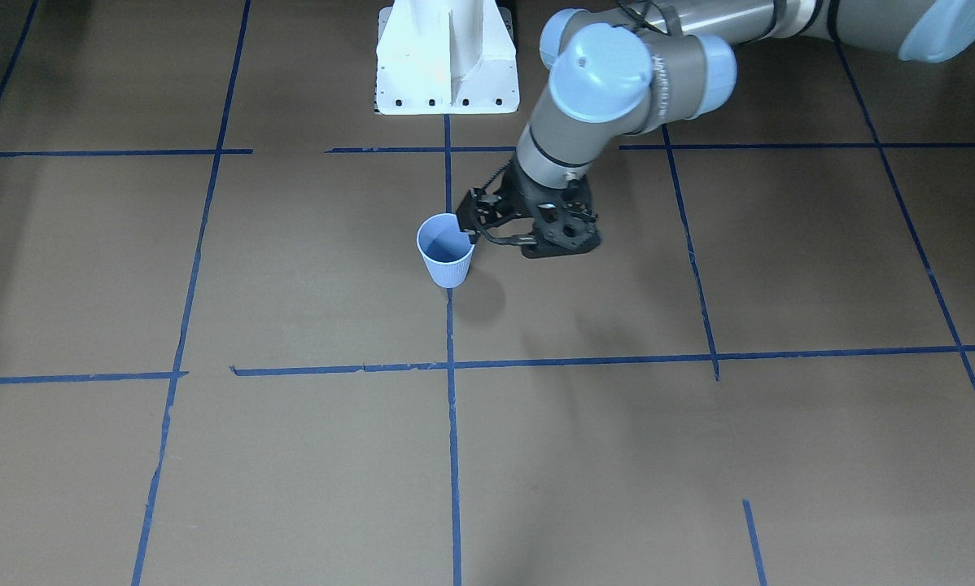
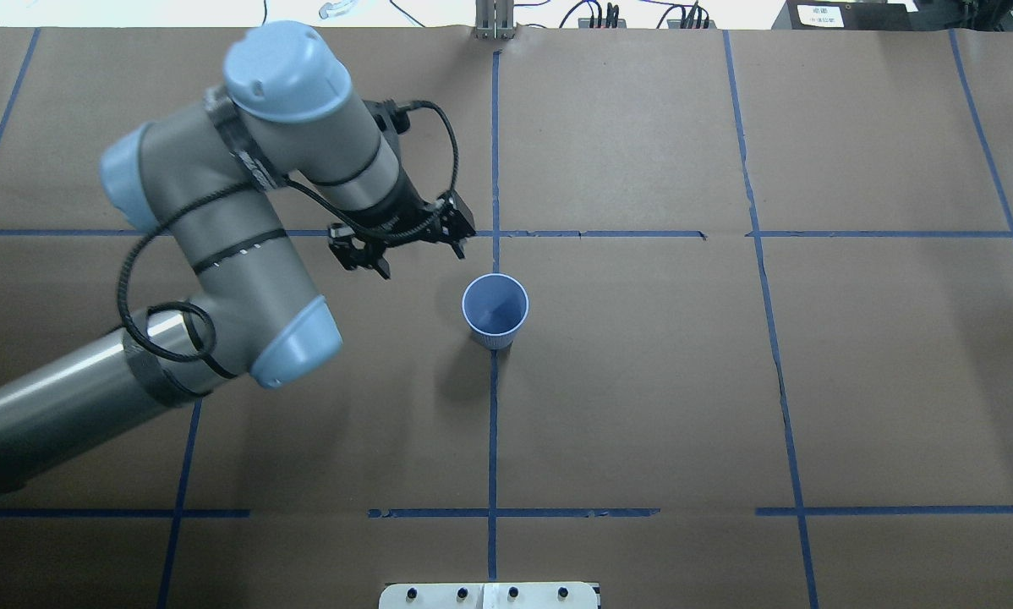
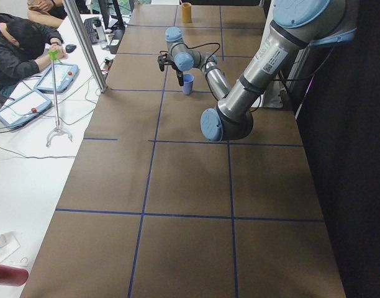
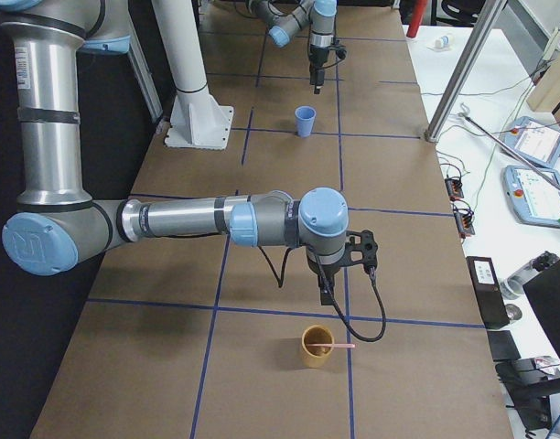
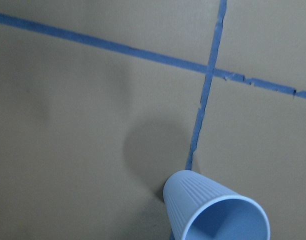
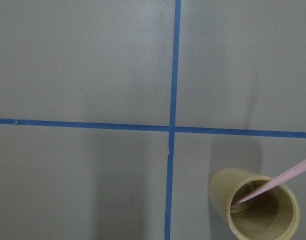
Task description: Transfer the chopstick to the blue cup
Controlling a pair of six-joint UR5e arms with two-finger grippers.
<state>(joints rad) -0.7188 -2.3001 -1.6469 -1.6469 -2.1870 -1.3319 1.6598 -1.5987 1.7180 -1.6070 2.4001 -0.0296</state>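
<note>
Blue cup (image 5: 193, 200) sits closest, filling the lower right corner of the left wrist view, upright on the brown worktop (image 2: 642, 381). Left hand (image 2: 418, 256) hovers just beside that cup, on the robot's left of it, its two fingers spread wide and empty. From above, a strip of bare worktop separates the nearer finger (image 2: 458, 244) from the cup's rim. From the front that fingertip overlaps the rim, so contact cannot be judged there. The cup stands on a blue tape line (image 2: 492, 423), near where two lines cross.

Right hand (image 4: 325, 294) shows only in the side view from the robot's right, pointing down over the worktop, and it is spread wide. Just beside it, toward that camera, stands a tan cup (image 6: 218, 200), upright. The pink chopstick (image 6: 273, 184) leans inside the tan cup, its lower end down at the cup's bottom and its upper end sticking out past the rim. Tan cup and blue cup are well apart, the blue one near the middle of the worktop, the tan one toward one end
</note>
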